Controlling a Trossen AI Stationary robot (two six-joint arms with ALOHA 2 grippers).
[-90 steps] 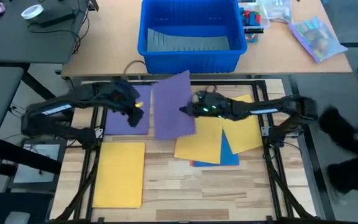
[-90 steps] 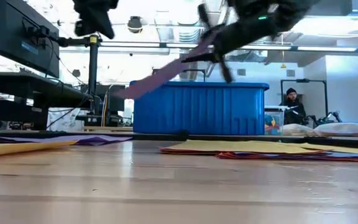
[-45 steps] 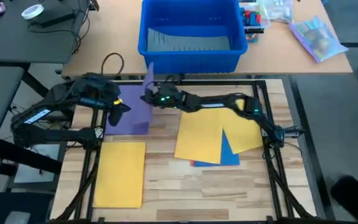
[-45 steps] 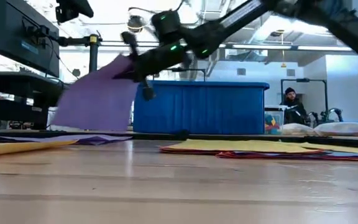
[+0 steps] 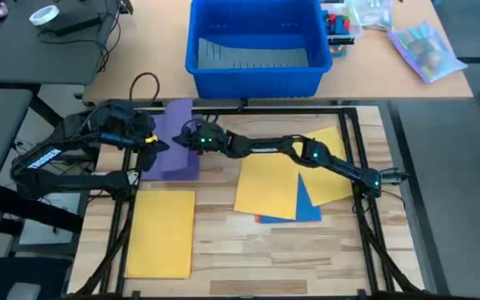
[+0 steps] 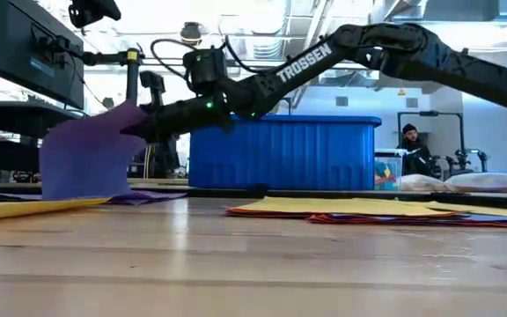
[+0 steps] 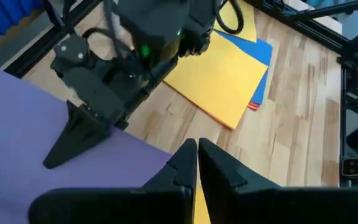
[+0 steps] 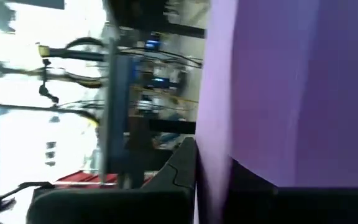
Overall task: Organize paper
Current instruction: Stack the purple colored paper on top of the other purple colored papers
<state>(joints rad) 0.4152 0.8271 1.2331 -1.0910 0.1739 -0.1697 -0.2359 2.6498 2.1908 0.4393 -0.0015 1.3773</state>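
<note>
Purple sheet [image 5: 176, 133] hung at the desk's far left corner over the purple pile [image 5: 167, 163], its long axis running far-to-near, pinched shut at its right edge by the right gripper [image 5: 186, 138]; the left gripper [image 5: 152, 142], closed and empty, hovered just beside.

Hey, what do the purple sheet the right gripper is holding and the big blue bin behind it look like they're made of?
The purple sheet looks like thin matte paper: it bends and droops from the right gripper with no shine. The blue bin looks like rigid molded plastic, smooth and slightly glossy, with straight walls and a thick rim. The look alone cannot settle either one.
</note>
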